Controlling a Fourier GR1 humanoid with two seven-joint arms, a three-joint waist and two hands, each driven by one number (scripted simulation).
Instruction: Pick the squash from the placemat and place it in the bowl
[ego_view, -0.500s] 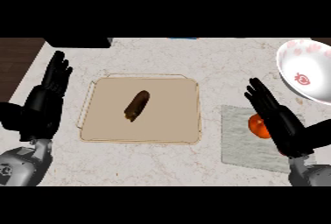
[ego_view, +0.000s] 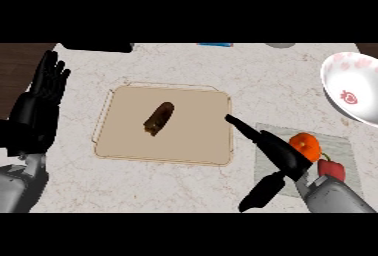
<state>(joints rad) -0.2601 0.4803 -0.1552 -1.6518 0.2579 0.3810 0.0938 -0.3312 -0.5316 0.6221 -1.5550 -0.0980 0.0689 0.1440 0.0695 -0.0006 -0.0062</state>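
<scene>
Head view: your right hand stretches up-left from the lower right, fingers straight and holding nothing, thumb hanging below; the fingertips reach the right edge of the placemat. The squash lies near the middle of that tan placemat, well apart from the fingertips. It's a dark brown, elongated piece, tilted with the upper end to the right, lighter patch at the lower end. Your left hand rests at the left edge, fingers up and straight, empty. The white bowl with red marks sits at the right edge. An orange fruit and a red item lie on a grey cloth beside your right forearm.
</scene>
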